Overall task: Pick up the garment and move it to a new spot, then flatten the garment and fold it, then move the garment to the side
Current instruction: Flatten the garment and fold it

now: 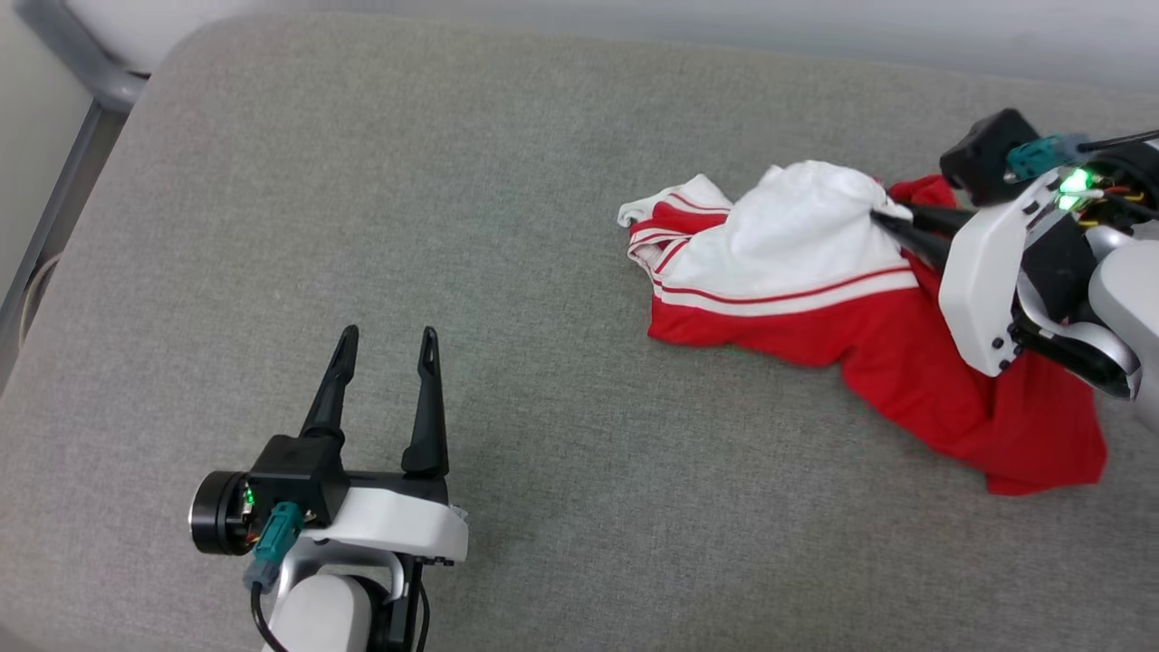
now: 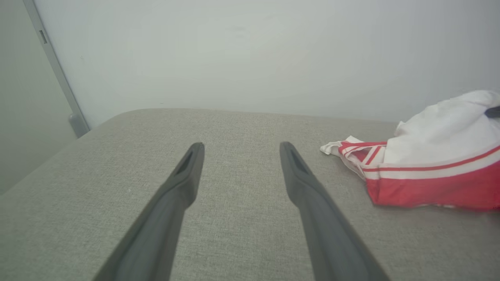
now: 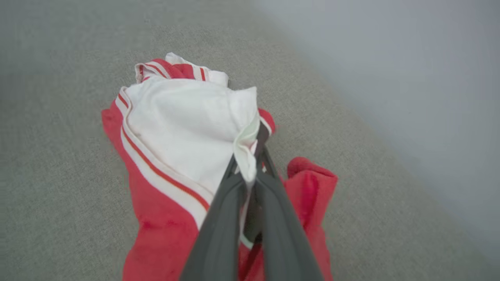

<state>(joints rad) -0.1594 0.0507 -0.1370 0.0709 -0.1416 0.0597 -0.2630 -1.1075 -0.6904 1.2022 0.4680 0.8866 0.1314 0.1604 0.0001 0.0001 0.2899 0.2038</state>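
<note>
grey cushion (image 1: 453, 226) by a pale wall (image 2: 250, 58) — right gripper (image 1: 883, 222) pinches the garment (image 1: 869, 344).

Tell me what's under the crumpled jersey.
The jersey lies on the grey upholstered surface, with its white section on top of its red body. Anything directly beneath the heap is covered.

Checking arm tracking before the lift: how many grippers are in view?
2. The left gripper hangs open over the grey surface at the lower left. The right gripper, at the right, is shut on the garment, pinching its white fabric.
</note>
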